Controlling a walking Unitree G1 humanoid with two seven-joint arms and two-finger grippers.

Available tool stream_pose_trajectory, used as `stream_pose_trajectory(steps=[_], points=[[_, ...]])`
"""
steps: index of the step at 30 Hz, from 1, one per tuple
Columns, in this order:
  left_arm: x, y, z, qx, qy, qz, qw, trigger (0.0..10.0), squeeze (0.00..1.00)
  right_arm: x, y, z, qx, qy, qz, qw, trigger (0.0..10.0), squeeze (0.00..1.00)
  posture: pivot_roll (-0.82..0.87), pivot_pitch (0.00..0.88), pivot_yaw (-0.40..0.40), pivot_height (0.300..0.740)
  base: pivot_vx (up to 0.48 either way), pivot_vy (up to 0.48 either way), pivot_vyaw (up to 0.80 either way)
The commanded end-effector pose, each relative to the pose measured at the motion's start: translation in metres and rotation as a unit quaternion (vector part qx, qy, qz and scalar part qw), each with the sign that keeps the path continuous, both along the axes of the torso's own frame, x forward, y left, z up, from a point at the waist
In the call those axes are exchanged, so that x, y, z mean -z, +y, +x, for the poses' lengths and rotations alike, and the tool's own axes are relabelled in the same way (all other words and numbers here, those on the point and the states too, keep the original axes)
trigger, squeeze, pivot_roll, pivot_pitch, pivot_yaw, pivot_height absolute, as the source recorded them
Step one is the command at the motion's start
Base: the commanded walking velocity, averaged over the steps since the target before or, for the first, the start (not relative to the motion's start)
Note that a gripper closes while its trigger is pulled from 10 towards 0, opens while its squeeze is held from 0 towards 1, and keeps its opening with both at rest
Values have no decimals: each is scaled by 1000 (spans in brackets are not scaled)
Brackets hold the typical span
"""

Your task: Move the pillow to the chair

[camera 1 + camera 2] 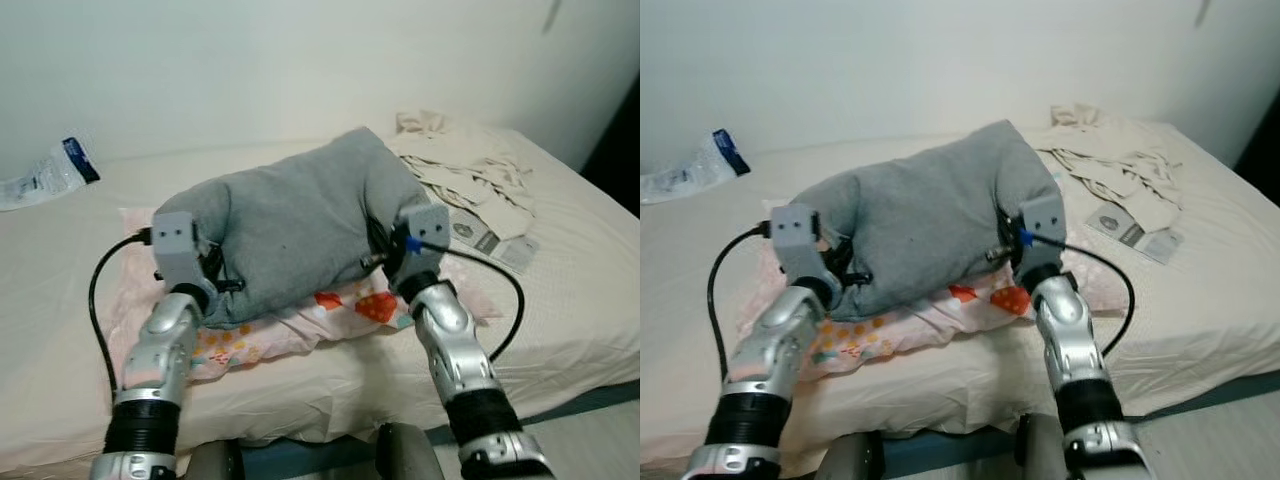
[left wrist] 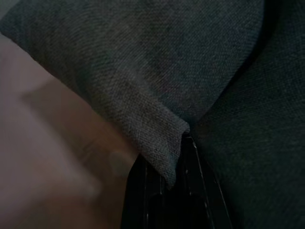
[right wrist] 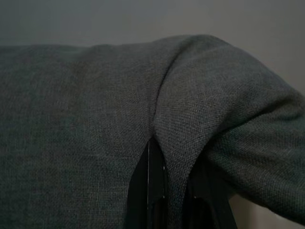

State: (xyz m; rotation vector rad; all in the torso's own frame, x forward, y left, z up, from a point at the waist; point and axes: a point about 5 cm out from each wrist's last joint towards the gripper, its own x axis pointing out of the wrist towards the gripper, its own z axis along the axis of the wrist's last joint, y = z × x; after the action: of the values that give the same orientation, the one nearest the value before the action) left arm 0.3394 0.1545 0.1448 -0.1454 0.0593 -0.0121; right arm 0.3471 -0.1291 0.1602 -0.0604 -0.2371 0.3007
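Near the bed's (image 1: 560,330) front edge, the grey pillow (image 1: 300,225) is pinched at both ends. The left gripper (image 1: 222,272) and right gripper (image 1: 378,250) have fingers clamped on fabric folds, apparently for a level lift.

Count of what lies before me

One grey pillow (image 1: 295,225) pinched between my two grippers, left (image 1: 215,268) and right (image 1: 380,250); one patterned pillow (image 1: 300,325) beneath them; one heap of cream cloth (image 1: 470,170) beyond my right gripper; one plastic packet (image 1: 45,175) far past my left; one bed (image 1: 560,300).

A home bedroom: bed (image 1: 560,300), crumpled laundry (image 1: 470,170), plain wall (image 1: 300,60).
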Motion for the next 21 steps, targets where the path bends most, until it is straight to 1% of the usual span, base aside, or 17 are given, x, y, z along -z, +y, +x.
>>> stream_pose_trajectory(steps=[1, 2, 5, 6, 7, 8, 9, 10, 11, 12, 13, 14, 15, 18, 19, 20, 21], points=[[-2, -10, 2, -6, -6, -12, 1000, 10000, 0, -5, 9, -3, -15, -22, -17, 1000, 0, 0, 61, 49, -6, 575, 0, 0, 0], [-3, -12, 5, -11, -6, -17, 1000, 10000, 0, -4, 9, -1, -14, -21, -37, 999, 0, 0, 53, 54, -4, 575, 0, 0, 0], [-4, -14, 6, -17, -8, -18, 1000, 10000, 0, -3, 9, 0, -14, -21, -50, 998, 0, 0, 52, 61, -5, 575, 0, 0, 0], [-4, -19, 7, -12, -2, -33, 999, 10000, 0, -1, 11, 1, -23, -17, -65, 997, 0, 0, 52, 75, -10, 575, 0, 0, 0], [1, -23, 8, -8, 13, -30, 999, 10000, 0, 7, 7, 3, -14, 12, -61, 998, 0, 0, 42, 73, -3, 575, 0, 0, 0], [1, -23, 8, -8, 13, -30, 999, 10000, 0, 7, 7, 3, -14, 12, -61, 998, 0, 0, 42, 73, -3, 575, 0, 0, 0], [2, -25, 9, -7, 15, -29, 999, 10000, 0, 8, 5, 5, -5, 20, -56, 998, 10000, 0, 31, 92, -2, 575, 0, 0, 0], [1, -23, 12, -36, -2, 30, 999, 10000, 0, 10, 3, 9, 1, 39, -73, 997, 10000, 0, 37, 92, 0, 575, 0, 0, 0], [1, -23, 12, -36, -2, 30, 999, 10000, 0, 10, 3, 9, 1, 39, -73, 997, 10000, 0, 37, 92, 0, 575, 0, 0, 0], [-4, -20, 14, -55, -21, 56, 997, 10000, 0, 9, 1, 10, 11, 44, -78, 996, 10000, 0, 32, 94, 2, 575, 0, 0, 0], [-9, -16, 15, -76, -38, 60, 995, 10000, 0, 10, -1, 11, 24, 52, -78, 995, 10000, 0, 30, 101, 1, 575, 0, 0, 0], [-9, -16, 15, -76, -38, 60, 995, 10000, 0, 10, -1, 11, 24, 52, -78, 995, 10000, 0, 30, 101, 1, 575, 0, 0, 0], [-17, -14, 15, -89, -65, 78, 991, 10000, 0, 11, -3, 10, 35, 48, -84, 995, 10000, 0, 31, 123, -9, 575, 0, 0, 0], [-31, -18, 10, -68, -129, 156, 977, 10000, 0, 17, -7, 4, 59, 33, -94, 993, 10000, 0, 45, 117, -10, 575, 0, 0, 0], [-24, -17, 6, -43, -112, 109, 987, 10000, 0, 23, -8, -1, 65, 37, -87, 993, 10000, 0, 44, 115, -10, 575, 0, 0, 0], [-18, -17, 2, -27, -100, 69, 992, 10000, 0, 28, -9, -5, 69, 40, -81, 993, 10000, 0, 45, 112, -11, 575, 0, 0, 0], [-18, -17, 2, -27, -100, 69, 992, 10000, 0, 28, -9, -5, 69, 40, -81, 993, 10000, 0, 45, 112, -11, 575, 0, 0, 0]])
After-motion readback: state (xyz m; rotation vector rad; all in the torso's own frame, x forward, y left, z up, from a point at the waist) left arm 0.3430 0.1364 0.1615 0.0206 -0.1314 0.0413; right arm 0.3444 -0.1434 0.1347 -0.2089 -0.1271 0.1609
